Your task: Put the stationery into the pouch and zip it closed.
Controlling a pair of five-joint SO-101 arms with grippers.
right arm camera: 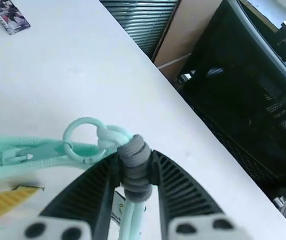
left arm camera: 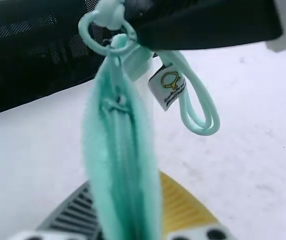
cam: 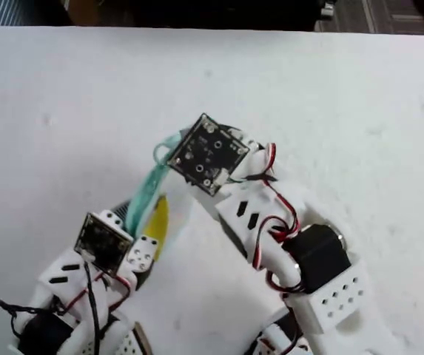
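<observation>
The pouch (cam: 146, 194) runs lengthwise from the left gripper (cam: 143, 250) at its near-left end, whose hold I cannot tell, to the right gripper (right arm camera: 133, 172) at the far-right end, clamped tight on the zip's cord (left arm camera: 197, 107).

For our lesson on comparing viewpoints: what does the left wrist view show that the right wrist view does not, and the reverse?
Left wrist view adds: the hanging cord loop and the left gripper's grey ribbed finger. Right wrist view adds: the grey wrap clamped by the right gripper, and a card on the table. Shared: the mint zip, its ring and the black crate behind.
</observation>
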